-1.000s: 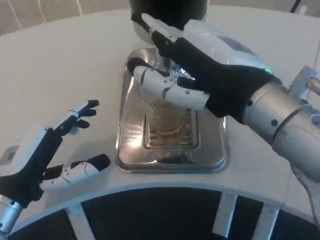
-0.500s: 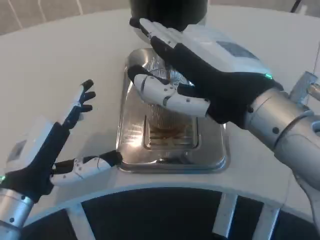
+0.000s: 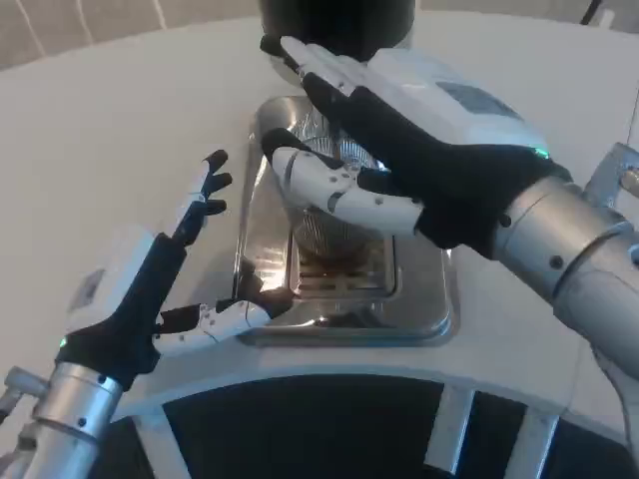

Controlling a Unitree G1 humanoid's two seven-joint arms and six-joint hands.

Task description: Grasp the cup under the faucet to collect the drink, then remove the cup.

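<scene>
Steel drip tray (image 3: 424,317) under cup (image 3: 329,232)

Polished metal, clear ribbed plastic, matt table

The drip tray (image 3: 424,299) is mirror-bright metal, smooth and glossy, throwing back glare and reflections, with a slotted metal grate at its middle. On that grate the cup (image 3: 329,235) looks like clear, ribbed plastic, its wall faintly shiny. Behind the tray, the dispenser (image 3: 334,20) has a dark, smooth, slightly glossy body. The table (image 3: 120,130) around the tray is white, matt and even. The right hand (image 3: 399,150), over the tray, has a glossy white hard-plastic back and matt black palm covering; the left hand (image 3: 165,289), just left of the tray, is alike. Both forearms are brushed silver metal.
</scene>
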